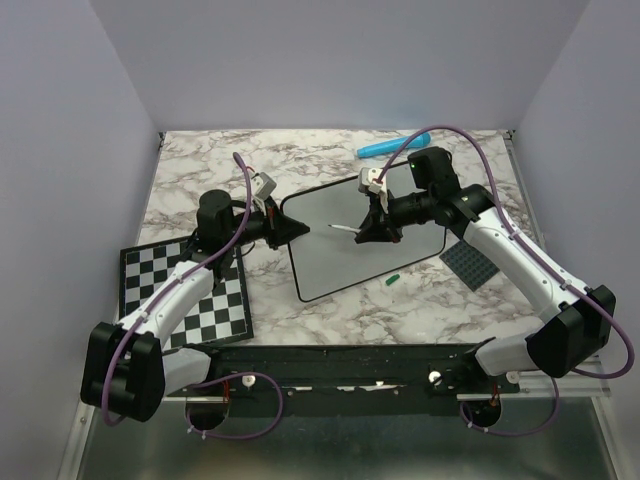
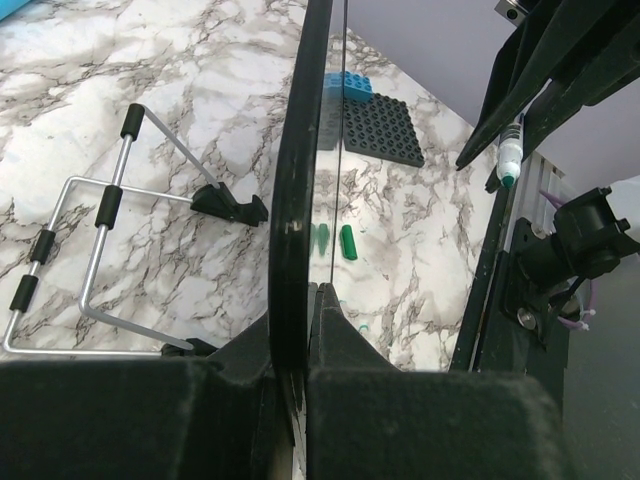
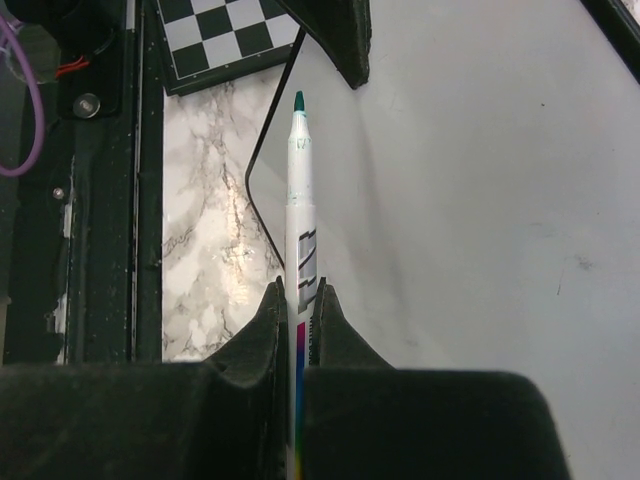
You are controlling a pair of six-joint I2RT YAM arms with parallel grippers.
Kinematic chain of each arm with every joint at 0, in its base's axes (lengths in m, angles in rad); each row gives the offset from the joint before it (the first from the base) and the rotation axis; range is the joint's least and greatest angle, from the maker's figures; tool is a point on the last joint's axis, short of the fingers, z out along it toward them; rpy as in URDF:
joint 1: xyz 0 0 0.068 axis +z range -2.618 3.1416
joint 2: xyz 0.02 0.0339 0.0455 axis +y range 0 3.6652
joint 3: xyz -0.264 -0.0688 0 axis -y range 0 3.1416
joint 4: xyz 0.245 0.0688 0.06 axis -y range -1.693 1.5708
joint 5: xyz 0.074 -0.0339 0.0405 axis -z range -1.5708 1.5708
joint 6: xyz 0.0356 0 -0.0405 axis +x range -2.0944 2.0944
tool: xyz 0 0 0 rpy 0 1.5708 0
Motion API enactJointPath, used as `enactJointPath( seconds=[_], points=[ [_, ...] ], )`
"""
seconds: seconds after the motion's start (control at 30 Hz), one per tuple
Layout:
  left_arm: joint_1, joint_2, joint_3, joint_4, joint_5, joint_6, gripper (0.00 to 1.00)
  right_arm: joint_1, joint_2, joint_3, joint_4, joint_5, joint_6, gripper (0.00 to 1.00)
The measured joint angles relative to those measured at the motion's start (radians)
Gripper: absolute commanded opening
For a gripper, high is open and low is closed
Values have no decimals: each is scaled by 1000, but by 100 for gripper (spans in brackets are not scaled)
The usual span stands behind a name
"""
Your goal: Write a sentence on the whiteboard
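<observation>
Top external: whiteboard [image 1: 345, 265] lengthwise left-right.

our left arm [image 1: 170, 305] rises from its base at the near left, bends at the elbow and runs its wrist level toward the right. the left gripper [image 1: 292, 229] is clamped on the board [image 1: 340, 265] at its left rim, with the fingers [image 2: 345, 350] pinching the edge from both sides. our right arm [image 1: 520, 260] climbs from the near right and leans left, wrist turned toward the left arm. the right gripper [image 1: 368, 233] is closed tight on a marker [image 3: 300, 200], whose tip points out past the fingertips. the two grippers face each other, near but apart.
</observation>
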Motion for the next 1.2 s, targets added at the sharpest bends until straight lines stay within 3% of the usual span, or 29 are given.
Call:
enactJointPath(
  seconds=[1.2],
  points=[
    [0,18,15,-36,6,17,0,0,0,-10,7,23,9,1]
  ],
)
